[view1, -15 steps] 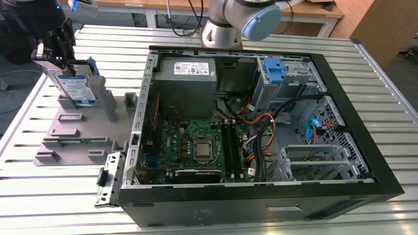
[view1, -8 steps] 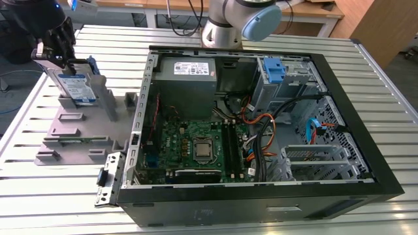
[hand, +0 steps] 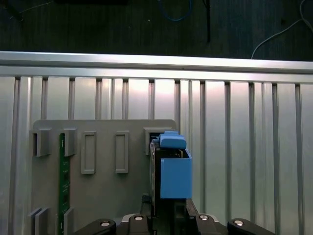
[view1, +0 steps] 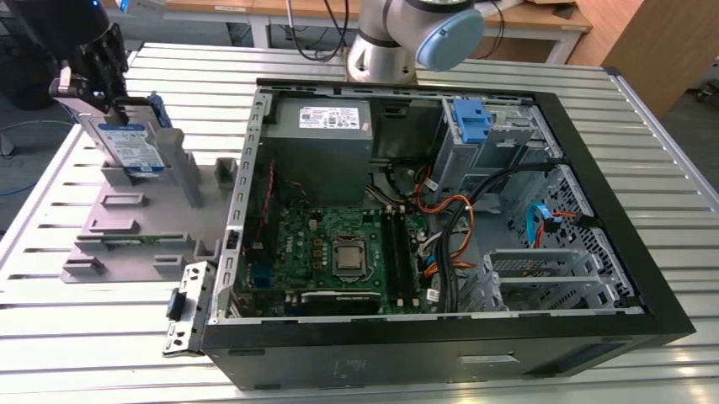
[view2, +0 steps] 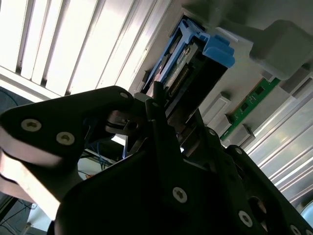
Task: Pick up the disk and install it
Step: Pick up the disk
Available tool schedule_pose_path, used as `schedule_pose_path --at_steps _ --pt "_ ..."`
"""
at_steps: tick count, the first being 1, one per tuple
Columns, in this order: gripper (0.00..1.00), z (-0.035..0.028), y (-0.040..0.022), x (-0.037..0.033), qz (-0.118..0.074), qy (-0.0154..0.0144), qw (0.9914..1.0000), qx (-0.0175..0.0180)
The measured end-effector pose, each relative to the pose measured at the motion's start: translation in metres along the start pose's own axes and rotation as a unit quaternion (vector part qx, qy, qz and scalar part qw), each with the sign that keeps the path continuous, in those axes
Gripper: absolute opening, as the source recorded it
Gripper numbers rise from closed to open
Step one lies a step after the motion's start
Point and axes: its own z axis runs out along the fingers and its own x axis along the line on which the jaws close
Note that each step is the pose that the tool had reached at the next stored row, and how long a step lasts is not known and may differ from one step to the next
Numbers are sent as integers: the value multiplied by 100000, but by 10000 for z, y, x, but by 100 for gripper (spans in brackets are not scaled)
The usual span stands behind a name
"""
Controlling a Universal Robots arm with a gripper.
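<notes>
Your gripper [view1: 107, 103] is clamped on the top edge of the disk [view1: 133, 150]. The disk stands upright in the grey holder [view1: 124, 227], by the slatted table's [view1: 67, 353] edge on the exterior view's left. You have the grasp; the open computer case [view1: 450, 341] has no disk in it yet.

A shiny grooved metal table [view1: 90, 362] catches the light. At 12 o'clock stands a wooden desk [view1: 551, 21] (white legs); at 1 o'clock, a wooden cupboard [view1: 657, 46].
</notes>
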Motion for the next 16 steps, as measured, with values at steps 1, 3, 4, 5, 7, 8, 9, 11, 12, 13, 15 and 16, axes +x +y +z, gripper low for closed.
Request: schedule_pose_path --at_steps 1,3,4,5,7,8,9,11,12,13,15,16 --pt "35 0 0 0 -1 -3 100000 3" --pt "35 -1 0 0 -4 2 100000 -2" --pt "35 0 0 0 1 6 100000 -12" --pt "35 1 1 1 -1 7 100000 -19" --pt "35 6 3 2 -3 2 100000 -5" --pt "35 6 3 2 -6 4 100000 -6" --pt "35 6 3 1 -4 4 100000 -9" --pt "35 6 4 1 1 6 100000 -6" --pt "35 7 4 1 0 5 100000 -6" --pt "35 7 4 1 0 6 100000 -6" --pt "35 7 4 1 -1 8 100000 -6" --pt "35 7 4 1 -2 7 100000 -4"
